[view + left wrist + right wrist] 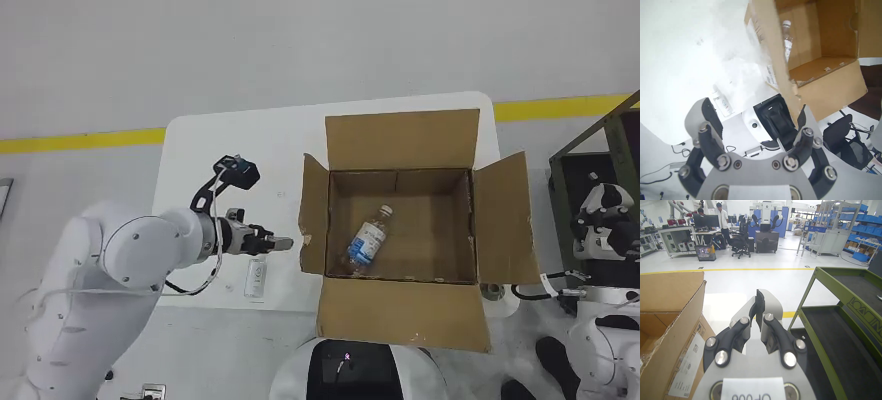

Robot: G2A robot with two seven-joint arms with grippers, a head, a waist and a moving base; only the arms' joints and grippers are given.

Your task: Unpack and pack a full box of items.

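An open cardboard box (400, 140) stands on the white table (200, 150), flaps spread. One clear water bottle (367, 241) with a blue label lies on the box floor, also seen past the box's flap as bottle (787, 40). A second small bottle (256, 277) lies on the table beside the box's left flap, seen again as bottle (722, 103). My left gripper (272, 243) hovers open and empty high above the table, close to the left flap; its fingers (712, 115) stand wide apart. My right gripper (757, 306) is shut and empty, off the box's right side.
A green cart (844, 317) with dark shelves stands to the right of the table. The box (664, 313) rises close on the right gripper's other side. A yellow floor line (80, 140) runs behind the table. Bare tabletop lies left of the box.
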